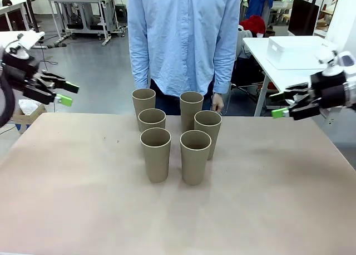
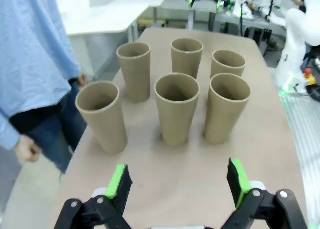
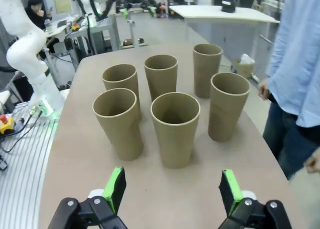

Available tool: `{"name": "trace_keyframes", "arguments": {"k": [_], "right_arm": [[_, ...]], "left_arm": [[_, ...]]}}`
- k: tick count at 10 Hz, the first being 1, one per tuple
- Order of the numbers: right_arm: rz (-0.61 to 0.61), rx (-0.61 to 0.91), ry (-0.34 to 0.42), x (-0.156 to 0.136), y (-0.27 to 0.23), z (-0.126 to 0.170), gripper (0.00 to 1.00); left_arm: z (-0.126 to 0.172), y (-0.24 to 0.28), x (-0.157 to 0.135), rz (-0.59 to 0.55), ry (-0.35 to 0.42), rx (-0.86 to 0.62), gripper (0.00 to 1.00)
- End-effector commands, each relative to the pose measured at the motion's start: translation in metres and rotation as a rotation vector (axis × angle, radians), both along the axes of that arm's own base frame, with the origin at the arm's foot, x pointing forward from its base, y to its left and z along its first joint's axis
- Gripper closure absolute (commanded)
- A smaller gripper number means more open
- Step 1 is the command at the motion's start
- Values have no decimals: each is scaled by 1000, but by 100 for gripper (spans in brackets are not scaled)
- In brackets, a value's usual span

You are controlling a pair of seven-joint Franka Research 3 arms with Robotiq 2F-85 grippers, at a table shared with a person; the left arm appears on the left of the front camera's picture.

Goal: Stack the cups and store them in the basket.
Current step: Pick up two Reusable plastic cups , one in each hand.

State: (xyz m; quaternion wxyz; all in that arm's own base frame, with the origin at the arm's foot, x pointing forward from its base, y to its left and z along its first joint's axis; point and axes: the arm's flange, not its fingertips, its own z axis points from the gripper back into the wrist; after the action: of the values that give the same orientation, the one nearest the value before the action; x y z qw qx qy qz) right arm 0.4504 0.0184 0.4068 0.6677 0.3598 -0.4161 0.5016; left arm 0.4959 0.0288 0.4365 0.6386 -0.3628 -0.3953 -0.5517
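Six tan cardboard cups stand upright and apart in two rows at the table's middle, from the front-left cup [image 1: 156, 155] and front-right cup [image 1: 195, 157] to the back-left cup [image 1: 143, 101]. My left gripper [image 1: 65, 93] hovers open beyond the table's far left corner; in its wrist view the left gripper [image 2: 178, 181] faces the cups [image 2: 176, 109] with nothing between its pads. My right gripper [image 1: 283, 103] hangs open off the far right edge; in its own view the right gripper [image 3: 172, 189] faces the cups [image 3: 175, 129]. The basket is out of view.
A person in a light blue shirt [image 1: 183, 38] stands at the far edge behind the cups, one hand [image 1: 218, 103] hanging near the back-right cup. The brown table [image 1: 83, 199] has bare room around the cups. A white box [image 1: 293, 50] lies on a separate white table behind.
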Motion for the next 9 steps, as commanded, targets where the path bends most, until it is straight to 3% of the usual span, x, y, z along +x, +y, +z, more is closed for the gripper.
{"name": "trace_keyframes", "arguments": {"k": [1,3,5,6,7,9], "right_arm": [[20,86,-45,19,3,-33,0],[-19,135,29,29,17,-60,0],[-48,126,-11,34,25,-72,0],[-15,114,47,22,18,-71,0],[-15,114,47,22,18,-71,0],[-15,114,47,22,18,-71,0]], "left_arm": [[-45,-16,37,-134,-53,-179,0],[-79,-33,61,-158,-73,-205,0],[-91,-29,90,-66,-95,-270,0],[-88,-25,98,-84,42,-330,0],[-103,-40,75,-108,-77,-230,0],[-103,-40,75,-108,-77,-230,0]]}}
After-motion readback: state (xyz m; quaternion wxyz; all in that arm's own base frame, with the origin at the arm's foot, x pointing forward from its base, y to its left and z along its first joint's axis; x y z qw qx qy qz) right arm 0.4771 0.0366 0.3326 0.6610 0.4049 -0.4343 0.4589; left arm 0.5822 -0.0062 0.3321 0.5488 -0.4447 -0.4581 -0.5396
